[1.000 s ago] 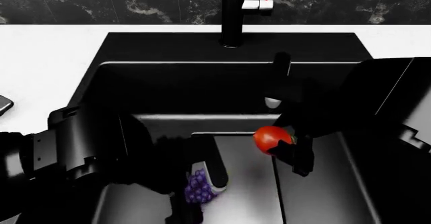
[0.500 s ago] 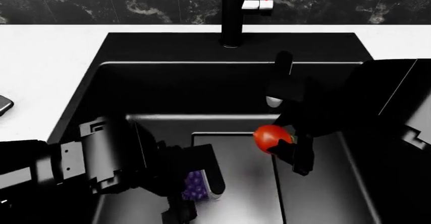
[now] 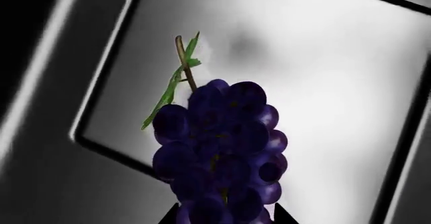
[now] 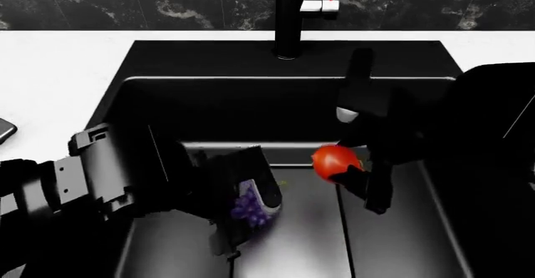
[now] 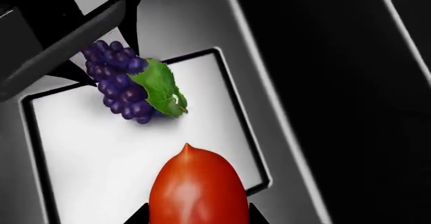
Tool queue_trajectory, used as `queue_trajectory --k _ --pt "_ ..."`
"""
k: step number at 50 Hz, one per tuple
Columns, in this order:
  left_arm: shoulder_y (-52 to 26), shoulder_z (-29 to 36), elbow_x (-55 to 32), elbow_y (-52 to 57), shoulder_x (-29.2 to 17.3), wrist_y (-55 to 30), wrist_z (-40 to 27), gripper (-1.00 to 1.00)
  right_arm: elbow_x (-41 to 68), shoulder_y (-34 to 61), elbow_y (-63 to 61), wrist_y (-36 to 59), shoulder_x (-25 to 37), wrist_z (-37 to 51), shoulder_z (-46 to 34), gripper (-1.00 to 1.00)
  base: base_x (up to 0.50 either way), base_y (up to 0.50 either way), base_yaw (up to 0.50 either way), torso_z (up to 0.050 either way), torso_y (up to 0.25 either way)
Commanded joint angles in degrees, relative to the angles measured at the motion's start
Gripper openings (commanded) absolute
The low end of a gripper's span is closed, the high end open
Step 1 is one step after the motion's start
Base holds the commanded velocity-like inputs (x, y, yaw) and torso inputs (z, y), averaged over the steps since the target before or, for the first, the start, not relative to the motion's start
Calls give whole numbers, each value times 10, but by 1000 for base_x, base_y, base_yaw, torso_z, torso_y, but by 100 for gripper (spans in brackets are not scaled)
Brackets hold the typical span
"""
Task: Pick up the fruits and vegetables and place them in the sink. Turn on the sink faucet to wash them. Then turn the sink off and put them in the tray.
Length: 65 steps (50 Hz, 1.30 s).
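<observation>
Grapes (image 3: 219, 156) clamped in left gripper (image 4: 250, 218), held low inside sink (image 4: 142, 109) over drain panel (image 5: 101, 148), long axis running straight out from the jaws, stem end leading. Tomato (image 4: 336, 161) pinched in right gripper (image 4: 355, 181), just beside, hanging above the panel's right edge. Faucet (image 4: 289, 15) well behind both, nearer right arm.

Boxy matte-black arms with stepped grey-edged housings, a white patch on the right arm, black jaws
</observation>
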Motion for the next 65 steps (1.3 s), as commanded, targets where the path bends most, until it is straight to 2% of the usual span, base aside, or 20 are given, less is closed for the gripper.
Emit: queue_trajectory --k 1,8,18,31,37,50,61,65 --pt "-43 -90 -59 5 -28 9 -24 -100 52 21 -43 21 33 33 51 -100 0 0 0 0 0" --pt "-63 -134 -97 8 -56 4 -43 -100 87 33 -60 43 64 66 80 -100 0 0 0 0 0" --pt "-58 -149 -122 21 -100 -9 -68 -100 119 55 -86 80 115 96 104 -100 0 0 0 0 0" --pt "-58 -179 -169 40 -145 -24 -116 -100 142 85 -93 96 146 118 135 -100 0 0 0 0 0" --pt "-87 -242 -241 29 -155 -11 -163 -100 176 111 -89 95 161 152 178 -100 0 0 0 0 0" --pt "-131 -359 -387 -60 -172 59 -273 -100 334 139 -26 61 155 326 292 -100 0 0 0 0 0" --pt "-162 -413 -464 -88 -175 106 -348 -100 375 161 -2 27 145 391 334 -100 0 0 0 0 0" --pt "-168 -414 -459 -89 -171 109 -347 -100 372 168 -2 26 150 393 340 -100 -277 0 0 0 0"
